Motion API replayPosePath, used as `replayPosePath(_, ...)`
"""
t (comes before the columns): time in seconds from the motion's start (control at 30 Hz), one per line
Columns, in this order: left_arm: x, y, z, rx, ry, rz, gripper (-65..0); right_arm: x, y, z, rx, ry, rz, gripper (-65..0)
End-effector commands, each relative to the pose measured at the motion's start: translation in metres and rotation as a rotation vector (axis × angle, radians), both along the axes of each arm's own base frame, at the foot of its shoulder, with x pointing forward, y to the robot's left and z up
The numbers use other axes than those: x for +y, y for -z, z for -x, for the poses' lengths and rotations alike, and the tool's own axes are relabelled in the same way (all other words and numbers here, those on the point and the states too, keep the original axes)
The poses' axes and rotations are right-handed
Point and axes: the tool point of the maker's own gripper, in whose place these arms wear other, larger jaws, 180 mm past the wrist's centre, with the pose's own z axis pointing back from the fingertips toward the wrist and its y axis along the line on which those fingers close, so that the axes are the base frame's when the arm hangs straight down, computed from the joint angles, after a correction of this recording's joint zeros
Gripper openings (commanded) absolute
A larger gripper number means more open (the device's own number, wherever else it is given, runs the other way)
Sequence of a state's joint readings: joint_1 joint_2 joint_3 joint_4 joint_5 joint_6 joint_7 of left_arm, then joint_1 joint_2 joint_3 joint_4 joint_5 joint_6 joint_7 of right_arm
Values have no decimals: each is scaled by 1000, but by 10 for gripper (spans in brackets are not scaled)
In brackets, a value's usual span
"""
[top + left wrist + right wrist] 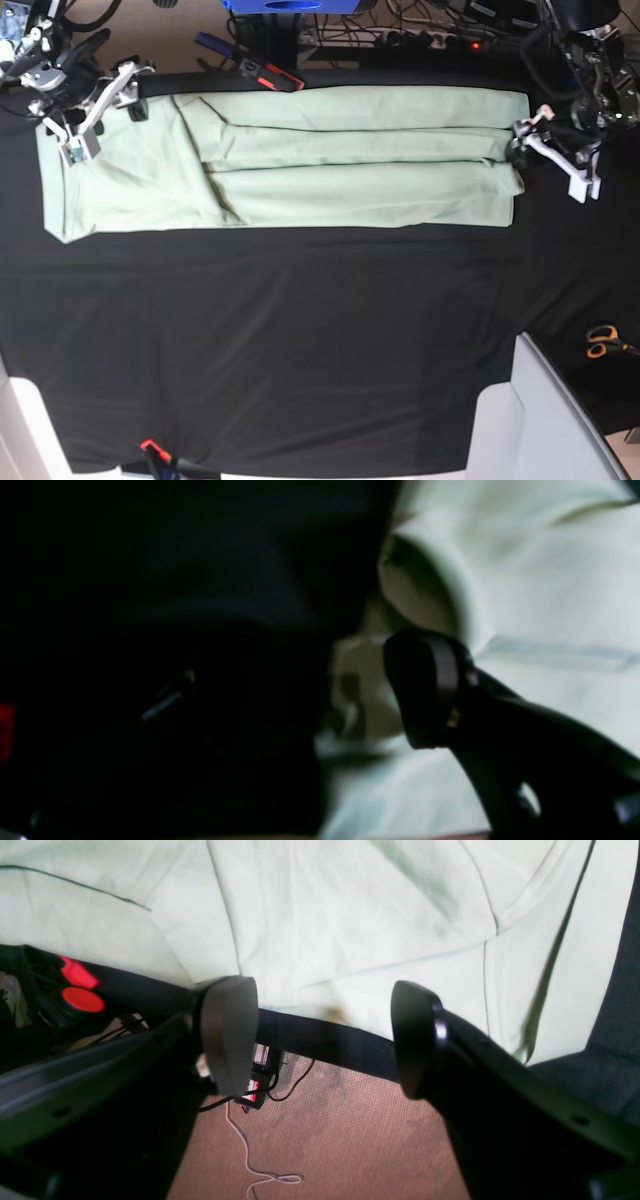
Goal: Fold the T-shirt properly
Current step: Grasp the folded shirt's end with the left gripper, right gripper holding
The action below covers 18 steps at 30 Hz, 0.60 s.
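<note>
T-shirt (350,150): mint, lengthwise-folded, creased | left tool (305,685): wide, seemingly empty | right tool (325,1035): well apart, empty

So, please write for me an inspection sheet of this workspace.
Surface: black cloth-like covering, under the shirt.
Job's things: T-shirt, in a long strip with lengthwise folds, wider at the right arm's end.
Clutter: orange-handled scissors beside the left arm's side.
Grippers: left gripper open at the shirt's end; right gripper open over its near edge.
Cables: pale cable on the floor.
Surroundings: brownish floor; white panels at the base view's lower corners.
</note>
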State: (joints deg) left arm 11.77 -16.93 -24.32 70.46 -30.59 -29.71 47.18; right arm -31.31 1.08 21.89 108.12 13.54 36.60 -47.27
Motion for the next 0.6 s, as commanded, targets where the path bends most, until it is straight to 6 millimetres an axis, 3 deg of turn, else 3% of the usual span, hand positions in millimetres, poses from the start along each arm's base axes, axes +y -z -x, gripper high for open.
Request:
replayPosePath(0.0, 3, -3, 3, 7, 15, -7, -176, -1, -7, -5, -32, -6, -3, -255)
replayPosePath(0.33, -19, 3, -3, -8, 25, 39, -183, 1, -6, -5, -32, -9, -6, -255)
replayPosePath(0.57, -5, -6, -1, -15, 26, 6, -176, 1, -6, -5, -31, -10, -4, -255)
